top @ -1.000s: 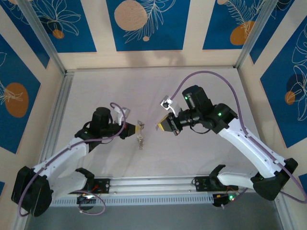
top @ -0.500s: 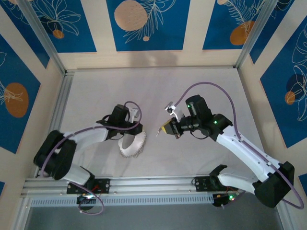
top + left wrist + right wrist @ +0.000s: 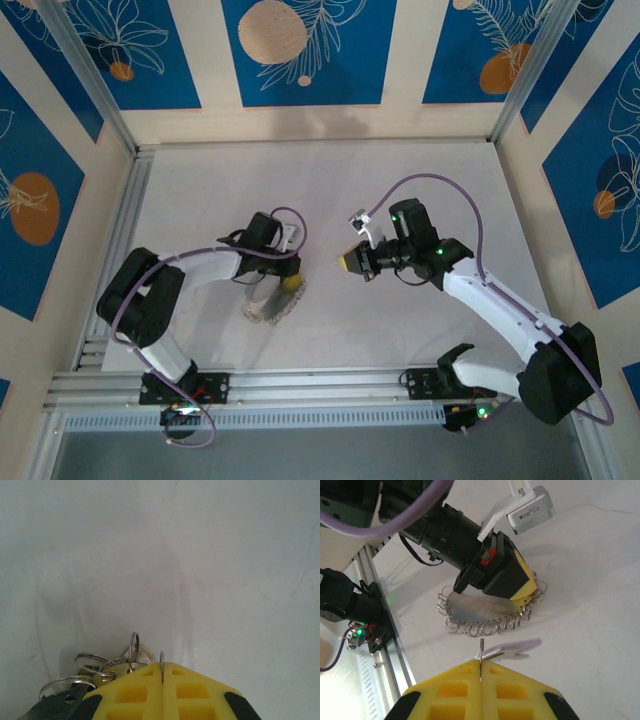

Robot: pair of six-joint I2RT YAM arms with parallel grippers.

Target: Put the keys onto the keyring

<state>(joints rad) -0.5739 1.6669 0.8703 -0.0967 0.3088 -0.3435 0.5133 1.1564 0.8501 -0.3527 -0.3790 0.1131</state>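
The left hand was pinched shut on the stiff, metal keyring lying on the desk; the right hand clamped the light, slippery lilac key, probably best held by its flat head

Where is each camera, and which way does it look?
Top external: above, behind the arms, facing down at the table; both arms show.
Left wrist: left arm, looking past the left gripper at the keyring.
Right wrist: right arm, looking past the right gripper and pale key toward the left gripper.
Shared: all show the keyring.
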